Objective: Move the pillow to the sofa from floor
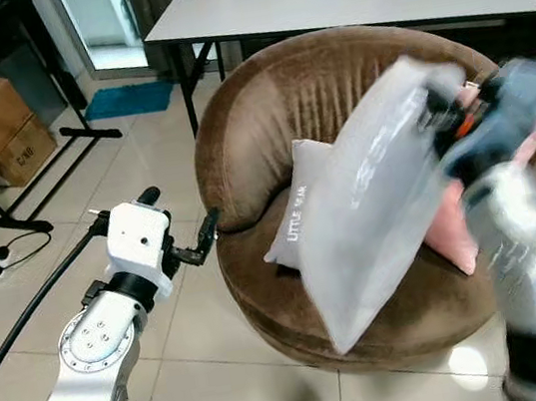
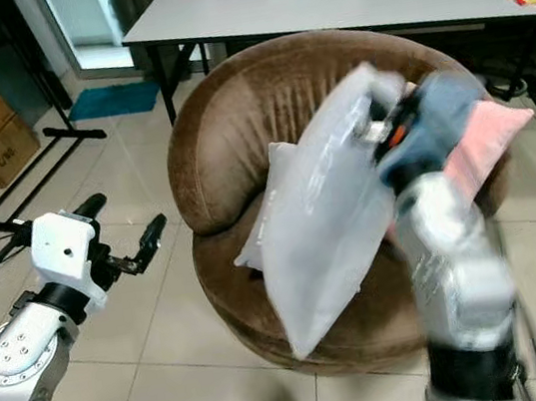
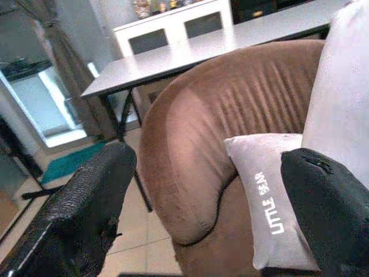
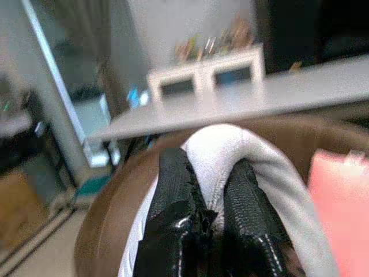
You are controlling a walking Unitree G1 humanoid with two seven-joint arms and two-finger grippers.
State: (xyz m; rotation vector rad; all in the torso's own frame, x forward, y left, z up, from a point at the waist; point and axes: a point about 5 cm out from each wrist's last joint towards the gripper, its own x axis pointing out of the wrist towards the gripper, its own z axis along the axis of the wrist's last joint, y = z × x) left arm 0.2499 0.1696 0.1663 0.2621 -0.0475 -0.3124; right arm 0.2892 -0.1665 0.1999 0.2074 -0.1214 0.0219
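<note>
Pillow: we see the grey pillow [image 1: 375, 205] off the floor, hanging tilted over the front of the sofa [image 1: 255, 112]; its lower corner dips past the seat's front edge.
Right jaws: the right gripper [image 4: 210, 216] pinches a fold at the pillow's top edge; in the right wrist view the two black fingers [image 4: 173, 190] press fabric between them.
Left jaws: the left gripper [image 1: 179, 224] hovers spread and empty just beside the sofa's left arm, apart from the pillow.
Seat: a white cushion [image 1: 301, 218] marked LITTLE BEAR and a pink cushion [image 1: 453, 223] already lie on it, leaving little bare room.
Risk, slide-off: we judge that letting go here could send the pillow off the front edge back to the floor, because much of it hangs forward of the seat.
Risk, grip: the hold is only a pinch of thin fabric, and the arm looks blurred as if in motion; we think a swing could pull the fold free early.
Risk, crowding: we expect the pillow could land on the white cushion, then tip or push it out.
Risk, left arm: we judge it near enough to the sofa to bump it if the robot leans in.
</note>
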